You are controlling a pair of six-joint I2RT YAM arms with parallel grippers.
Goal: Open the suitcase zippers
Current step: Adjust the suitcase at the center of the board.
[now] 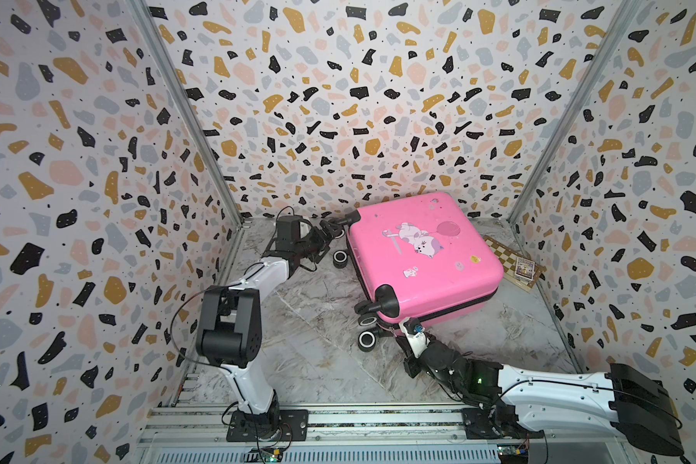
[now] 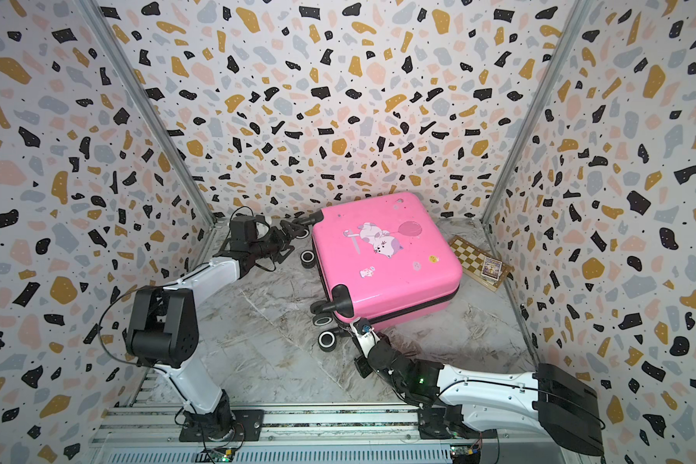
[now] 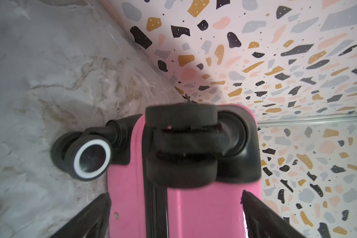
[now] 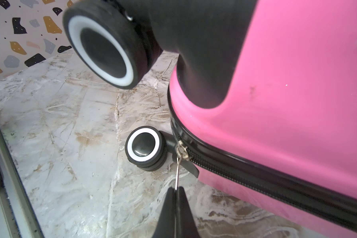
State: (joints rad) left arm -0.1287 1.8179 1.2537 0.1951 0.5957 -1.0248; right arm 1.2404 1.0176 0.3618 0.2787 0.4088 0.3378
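Observation:
The pink suitcase (image 1: 422,257) (image 2: 386,257) lies flat on the marble floor, cat print up, in both top views. A black zipper band (image 4: 256,177) (image 1: 463,307) runs round its middle seam. My right gripper (image 4: 175,188) (image 1: 406,323) is at the near corner by the wheels, shut on the thin metal zipper pull (image 4: 178,171), which hangs from the slider at the corner. My left gripper (image 3: 175,193) (image 1: 330,233) is open at the far wheeled corner. Its fingers (image 3: 91,216) are short of the case's end, by the upper wheel there.
Black wheels with white rings (image 1: 366,340) (image 1: 340,257) stick out from the suitcase's left end. A wooden chessboard (image 1: 507,257) with a small box (image 1: 525,268) on it lies against the right wall. Patterned walls close in three sides; a metal rail (image 1: 338,422) runs along the front.

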